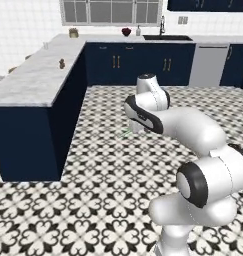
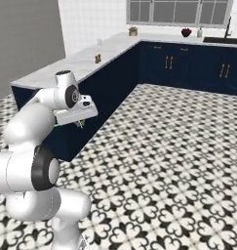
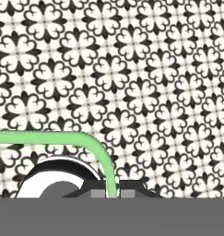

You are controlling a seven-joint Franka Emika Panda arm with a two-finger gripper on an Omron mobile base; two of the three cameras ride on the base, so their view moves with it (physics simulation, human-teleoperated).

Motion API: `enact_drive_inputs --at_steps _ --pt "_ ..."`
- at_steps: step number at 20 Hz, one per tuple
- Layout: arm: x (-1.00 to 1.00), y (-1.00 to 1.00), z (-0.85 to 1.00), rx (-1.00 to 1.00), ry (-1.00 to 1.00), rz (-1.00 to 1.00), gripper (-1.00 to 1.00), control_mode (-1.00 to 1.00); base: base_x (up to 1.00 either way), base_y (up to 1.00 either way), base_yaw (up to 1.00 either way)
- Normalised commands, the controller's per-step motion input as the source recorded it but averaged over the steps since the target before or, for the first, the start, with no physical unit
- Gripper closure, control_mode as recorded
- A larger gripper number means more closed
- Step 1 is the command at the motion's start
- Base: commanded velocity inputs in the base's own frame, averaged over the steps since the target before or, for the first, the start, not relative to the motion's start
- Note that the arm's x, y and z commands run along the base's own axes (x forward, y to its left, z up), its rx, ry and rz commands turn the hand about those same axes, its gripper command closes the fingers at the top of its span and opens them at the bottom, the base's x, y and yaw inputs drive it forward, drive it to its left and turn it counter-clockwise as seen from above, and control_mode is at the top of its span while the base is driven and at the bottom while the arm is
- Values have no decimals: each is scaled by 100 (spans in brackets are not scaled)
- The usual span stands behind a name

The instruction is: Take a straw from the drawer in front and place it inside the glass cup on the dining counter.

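The floor (image 1: 108,165) was tiled in a repeating black-and-white floral pattern, four-petalled shapes in black outline on white. The straw (image 3: 103,159) was bright green, bent, a pale light green against those tiles; it also showed as a small green fleck (image 1: 126,133) below the arm. The dining counter (image 1: 33,80) had a white-and-grey marbled top on a navy-blue base. The cabinet doors (image 1: 143,62) along the far wall were navy blue with brass pulls. The dishwasher front (image 1: 208,65) was light grey. The wall (image 1: 23,25) was white. The arm (image 1: 193,130) was white with dark joints. A small dark red thing (image 1: 126,31) stood on the far worktop.
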Motion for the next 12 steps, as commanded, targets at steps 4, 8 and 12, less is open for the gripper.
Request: enact_drive_inputs --at_steps 4,8,12 --pt "0 0 0 0 0 0 100 100 -8 100 -27" --pt "0 0 0 0 0 0 100 100 -13 100 -29" --pt "0 0 0 0 0 0 100 100 -13 100 -29"
